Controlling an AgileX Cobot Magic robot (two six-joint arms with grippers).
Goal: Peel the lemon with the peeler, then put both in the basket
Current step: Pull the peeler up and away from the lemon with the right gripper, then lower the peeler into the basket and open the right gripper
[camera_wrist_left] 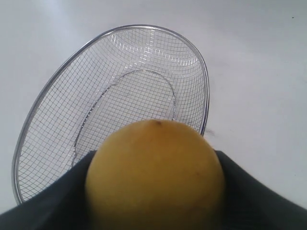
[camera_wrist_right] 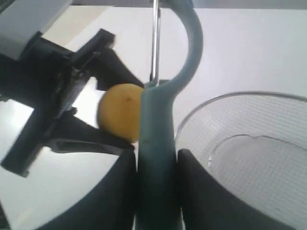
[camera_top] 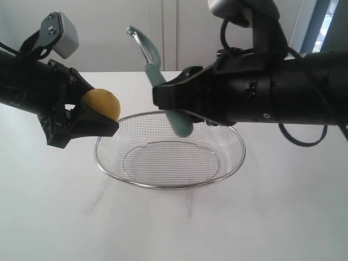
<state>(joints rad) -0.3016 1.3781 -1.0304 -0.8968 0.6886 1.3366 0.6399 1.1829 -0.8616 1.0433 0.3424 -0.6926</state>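
Two things hang in the air while a third waits beneath them. Nearest, the basket sits on the white tabletop, mouth up and with nothing in it, ready for whatever is lowered. Just outside the basket's left rim and above it, the left jaws pinch the lemon from both sides. Its free end is turned toward the basket, so bare skin faces where a blade can reach.

Over the basket's far rim, the right jaws are pressed onto the teal handle of the peeler. It stands tilted, blade end up and leaning toward the lemon but apart from it. Gripping at mid-handle leaves the whole blade clear. Working above the mesh would probably let peel drop inside. The skin that shows looks whole, though the lemon's hidden side may differ, and peeling seems to be over.
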